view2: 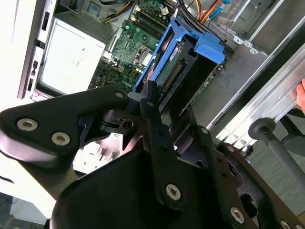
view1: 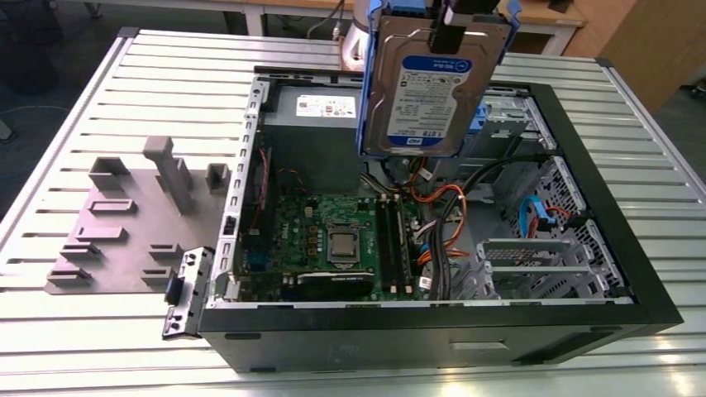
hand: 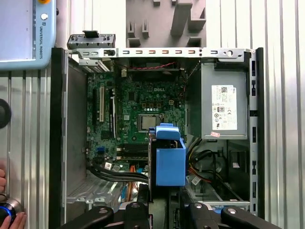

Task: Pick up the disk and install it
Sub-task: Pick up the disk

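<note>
Disk [view1: 425, 91] apparently clear above open case [view1: 441, 335]

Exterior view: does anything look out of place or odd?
Only the disk: it hangs upright in the gripper, above the open computer case, not seated in any bay. Nothing looks spilled or damaged.

Silver disk [view1: 436, 83] with a white-and-blue label, framed by a blue carrier, hangs upright on edge above the open case [view1: 441, 341]
</note>
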Tool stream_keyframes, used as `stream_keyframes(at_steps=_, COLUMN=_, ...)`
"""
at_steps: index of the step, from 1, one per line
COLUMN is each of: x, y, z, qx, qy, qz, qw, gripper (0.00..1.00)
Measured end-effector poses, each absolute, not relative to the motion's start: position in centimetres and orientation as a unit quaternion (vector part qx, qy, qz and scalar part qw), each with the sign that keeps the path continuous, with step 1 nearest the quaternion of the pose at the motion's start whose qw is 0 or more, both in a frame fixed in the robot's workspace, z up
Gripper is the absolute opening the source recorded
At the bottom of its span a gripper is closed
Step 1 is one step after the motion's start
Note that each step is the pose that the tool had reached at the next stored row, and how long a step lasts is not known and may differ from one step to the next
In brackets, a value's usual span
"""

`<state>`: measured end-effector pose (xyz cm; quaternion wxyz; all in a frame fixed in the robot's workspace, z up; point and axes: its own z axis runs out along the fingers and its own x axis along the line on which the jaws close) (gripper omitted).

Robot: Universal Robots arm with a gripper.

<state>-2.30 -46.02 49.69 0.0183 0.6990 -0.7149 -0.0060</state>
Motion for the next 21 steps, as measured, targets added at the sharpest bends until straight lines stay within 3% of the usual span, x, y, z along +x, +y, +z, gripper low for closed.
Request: stream_keyframes(at_steps=21, x=-2.3, y=-48.7, z=49.7, qx=0.699, qy=-0.715, qz=-0.002, qw=0.023, gripper=0.35)
